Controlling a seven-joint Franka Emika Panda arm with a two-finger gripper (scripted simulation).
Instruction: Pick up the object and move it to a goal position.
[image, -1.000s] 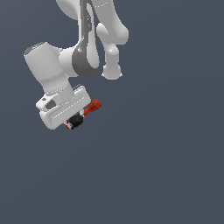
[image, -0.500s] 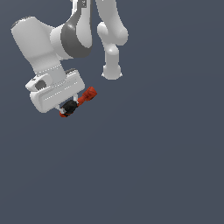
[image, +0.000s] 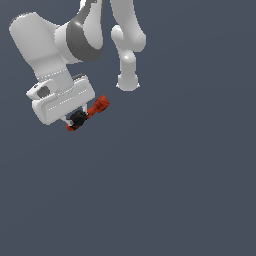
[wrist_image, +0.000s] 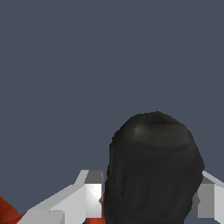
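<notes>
The object, a small red-orange toy drill (image: 95, 110) with a black chuck, hangs under the white hand toward the exterior view's upper left. My gripper (image: 77, 119) is shut on it, and its red handle juts out to the exterior view's right. In the wrist view the black chuck of the object (wrist_image: 153, 170) fills the space between the two pale fingers (wrist_image: 89, 192), which press on it from either side. A sliver of red body shows at that picture's corner.
The arm's white links (image: 127, 45) rise behind the hand. Only a flat dark grey-blue background surrounds the arm; no goal marker or other item shows.
The hand has carried the drill up and toward the exterior view's left over the last second. The grip on the drill has stayed the same.
</notes>
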